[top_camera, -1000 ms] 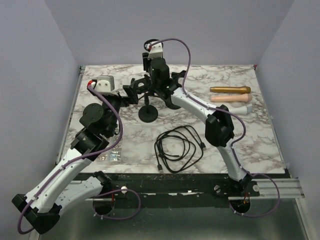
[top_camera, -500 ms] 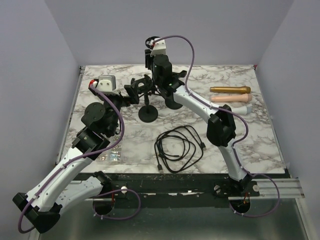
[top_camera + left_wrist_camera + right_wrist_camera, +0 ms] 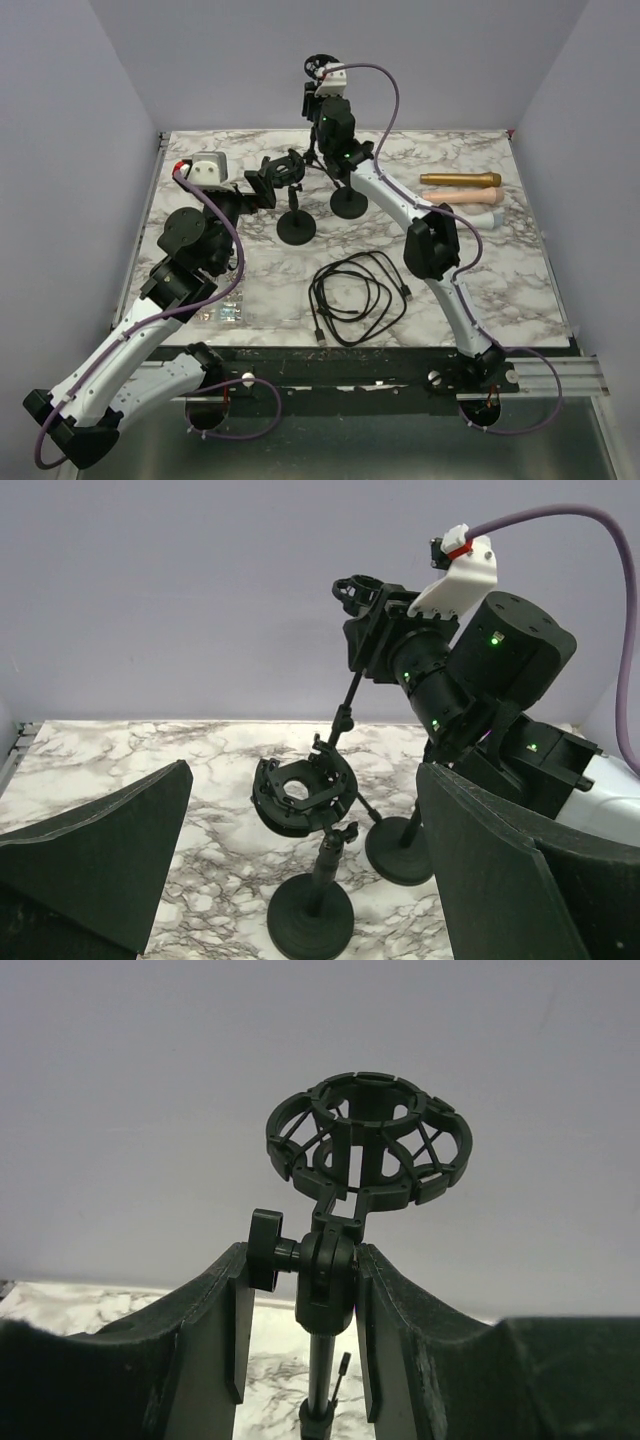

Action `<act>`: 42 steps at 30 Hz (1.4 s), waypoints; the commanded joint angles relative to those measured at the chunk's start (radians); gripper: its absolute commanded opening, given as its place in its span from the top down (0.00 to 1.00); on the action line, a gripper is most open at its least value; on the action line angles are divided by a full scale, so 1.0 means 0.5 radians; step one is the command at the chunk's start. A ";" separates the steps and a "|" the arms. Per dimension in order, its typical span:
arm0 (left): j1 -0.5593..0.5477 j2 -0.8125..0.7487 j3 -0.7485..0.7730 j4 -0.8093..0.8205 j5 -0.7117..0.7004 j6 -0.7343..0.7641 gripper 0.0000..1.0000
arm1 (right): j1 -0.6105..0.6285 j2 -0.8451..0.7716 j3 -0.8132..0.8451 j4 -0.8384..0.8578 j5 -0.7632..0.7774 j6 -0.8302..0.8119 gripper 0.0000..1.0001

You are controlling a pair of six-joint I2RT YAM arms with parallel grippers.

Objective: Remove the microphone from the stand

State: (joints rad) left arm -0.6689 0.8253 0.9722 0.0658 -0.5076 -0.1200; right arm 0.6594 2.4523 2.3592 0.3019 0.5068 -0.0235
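Two black microphone stands are on the marble table (image 3: 500, 270). The near stand (image 3: 296, 228) has an empty ring mount (image 3: 300, 795). My left gripper (image 3: 262, 185) is open just left of that mount; in the left wrist view its fingers (image 3: 100, 860) frame the stand without touching it. My right gripper (image 3: 315, 98) is shut on the swivel joint (image 3: 330, 1280) of a third, thin-legged stand (image 3: 348, 203), high above the table. That stand's ring mount (image 3: 368, 1140) is empty too. Three microphones lie at the right: gold (image 3: 460, 179), pink (image 3: 462, 197) and pale (image 3: 482, 217).
A coiled black cable (image 3: 358, 296) lies at the front centre. A clear plastic packet (image 3: 222, 312) lies by the left arm near the front edge. Purple walls close in the back and both sides.
My right gripper has risen and shifted right with the third stand's top joint in it, so its mount is higher. The left arm has barely moved.
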 commanded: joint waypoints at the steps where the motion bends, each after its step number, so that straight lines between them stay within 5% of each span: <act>1: -0.003 -0.037 0.013 0.022 -0.033 0.016 0.02 | -0.136 -0.009 0.105 0.236 -0.102 -0.085 0.99; 11: -0.003 -0.003 0.011 0.016 -0.015 -0.001 0.02 | -0.339 -0.198 -0.192 0.269 -0.060 -0.254 0.99; 25: -0.003 0.044 0.018 -0.002 0.008 -0.032 0.01 | -0.411 -0.748 -1.039 0.336 0.122 -0.147 0.99; 42: -0.003 0.077 0.029 -0.033 0.052 -0.085 0.02 | -0.515 -1.214 -1.789 0.305 -0.435 -0.015 0.98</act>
State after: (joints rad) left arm -0.6689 0.8619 0.9722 0.0643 -0.5049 -0.1448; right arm 0.4107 1.8782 1.4937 0.4263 0.3500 -0.0414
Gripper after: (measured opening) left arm 0.980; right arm 0.455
